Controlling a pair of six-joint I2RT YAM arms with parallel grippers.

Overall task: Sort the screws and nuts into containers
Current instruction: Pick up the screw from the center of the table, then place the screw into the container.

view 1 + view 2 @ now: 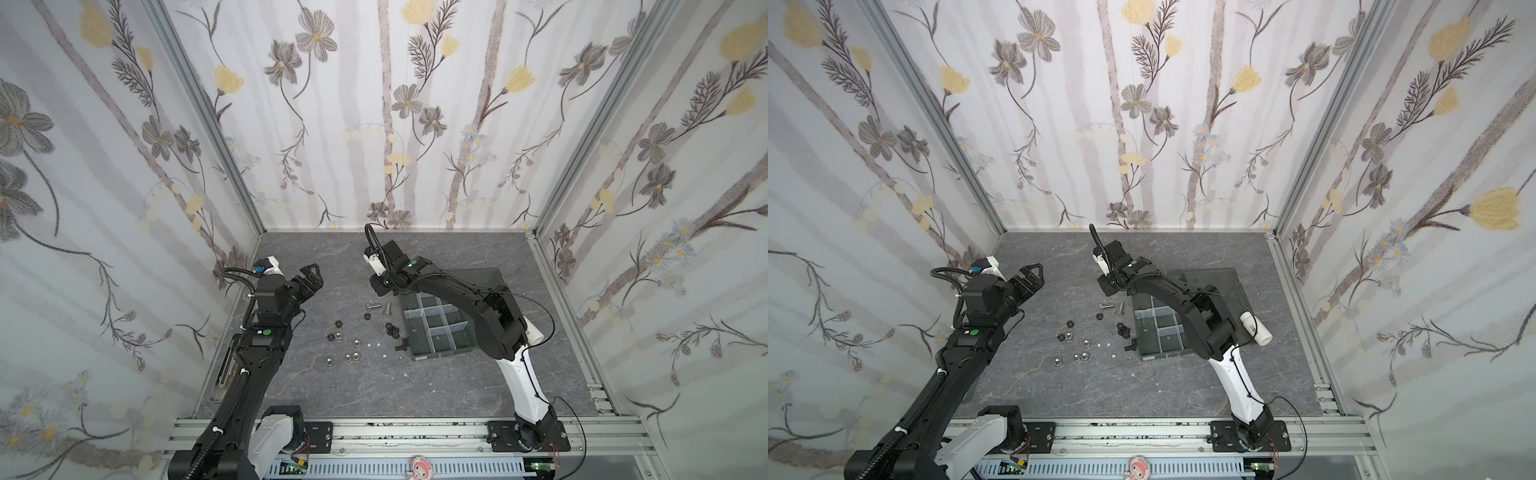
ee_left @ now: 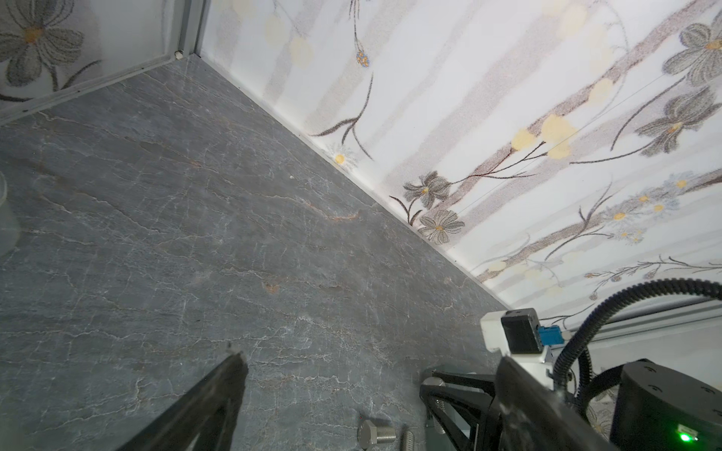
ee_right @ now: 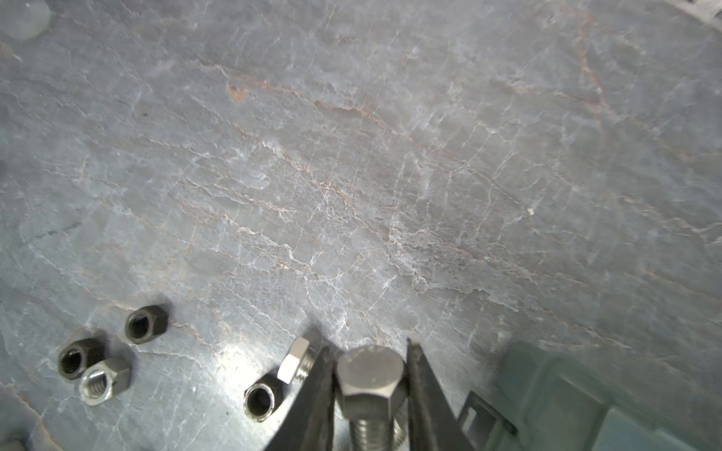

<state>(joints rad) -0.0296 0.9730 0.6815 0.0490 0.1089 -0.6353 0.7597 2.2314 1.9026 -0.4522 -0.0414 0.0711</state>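
My right gripper (image 3: 367, 347) is shut on a silver hex-head screw (image 3: 370, 378), its head poking out between the fingertips just above the table. In both top views the right gripper (image 1: 379, 290) hangs left of the organizer box's containers (image 1: 444, 353), and the held screw is hidden there. Two more screws (image 1: 374, 306) lie on the table beside it. Black nuts (image 1: 338, 323) and silver nuts (image 1: 356, 343) are scattered left of the box. My left gripper (image 1: 311, 276) is open and empty, raised to the left of the screws (image 2: 377, 433).
The box lid (image 1: 478, 278) lies open flat to the right of the compartments. A cluster of black nuts (image 1: 390, 328) sits against the box's left side. A clear cup (image 2: 6, 218) stands at the far left. Small white specks (image 1: 378, 344) dot the marbled grey table.
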